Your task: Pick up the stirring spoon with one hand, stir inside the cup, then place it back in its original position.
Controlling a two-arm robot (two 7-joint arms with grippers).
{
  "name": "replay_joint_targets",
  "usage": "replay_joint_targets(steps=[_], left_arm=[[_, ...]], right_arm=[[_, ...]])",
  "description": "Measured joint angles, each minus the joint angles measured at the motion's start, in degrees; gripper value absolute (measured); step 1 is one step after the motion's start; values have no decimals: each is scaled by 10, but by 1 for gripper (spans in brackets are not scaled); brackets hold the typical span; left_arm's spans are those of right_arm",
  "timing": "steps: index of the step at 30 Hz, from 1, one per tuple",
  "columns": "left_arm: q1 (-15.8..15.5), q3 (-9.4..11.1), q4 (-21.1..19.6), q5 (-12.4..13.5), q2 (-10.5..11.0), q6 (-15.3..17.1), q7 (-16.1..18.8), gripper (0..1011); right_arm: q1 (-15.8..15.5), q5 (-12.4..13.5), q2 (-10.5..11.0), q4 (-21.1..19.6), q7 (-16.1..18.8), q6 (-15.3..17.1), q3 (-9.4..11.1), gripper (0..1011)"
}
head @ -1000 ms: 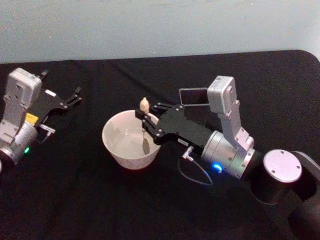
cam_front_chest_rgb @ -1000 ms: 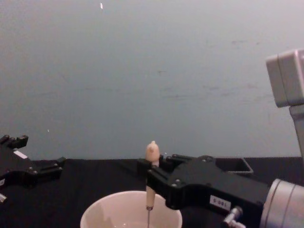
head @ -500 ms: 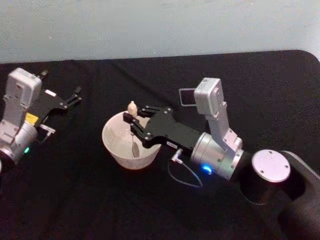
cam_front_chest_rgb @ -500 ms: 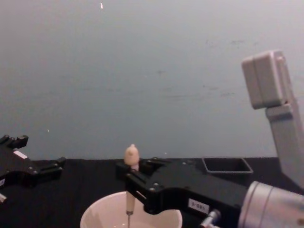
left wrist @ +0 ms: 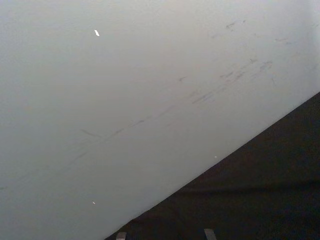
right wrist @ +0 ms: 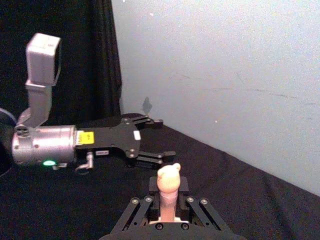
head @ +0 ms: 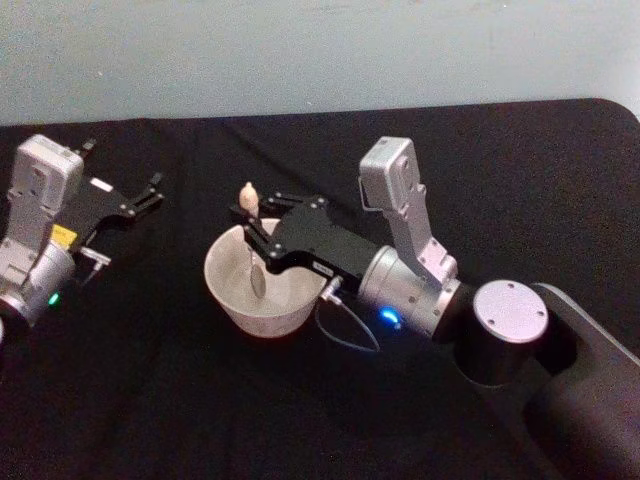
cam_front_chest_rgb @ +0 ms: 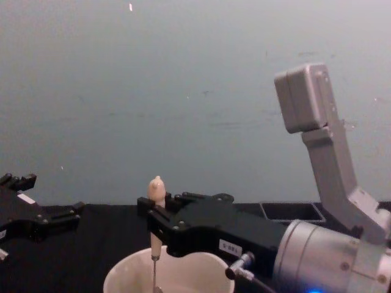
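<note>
The cream-white cup (head: 228, 300) stands at the middle of the black table, and its rim (cam_front_chest_rgb: 119, 276) shows low in the chest view. My right gripper (head: 251, 222), black with a white label on a silver wrist, reaches over the cup from the right and is shut on the stirring spoon (head: 248, 197). The spoon stands upright with its animal-head knob (cam_front_chest_rgb: 156, 187) above the fingers, and its thin shaft runs down inside the cup near the left side. The right wrist view shows the knob (right wrist: 168, 178) held between the fingers. My left gripper (head: 145, 198) rests open at the left, well away from the cup.
A dark grey square holder (cam_front_chest_rgb: 293, 211) sits at the back, behind the right arm. Black cloth covers the table up to a pale blue-grey wall. The right arm's elbow (head: 508, 330) takes up the near right of the table.
My right gripper has carried the spoon leftward inside the cup, from its right rim to its left side. The left arm has not moved.
</note>
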Motion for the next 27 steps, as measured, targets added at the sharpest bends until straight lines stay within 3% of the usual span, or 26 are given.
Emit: replay_joint_targets(steps=[14, 27], left_arm=[[0, 0, 0, 0, 0, 0, 0, 1001], [0, 0, 0, 0, 0, 0, 0, 1001]], right_arm=[[17, -19, -16, 36, -19, -10, 17, 218], [-2, -6, 4, 5, -12, -2, 40, 218]])
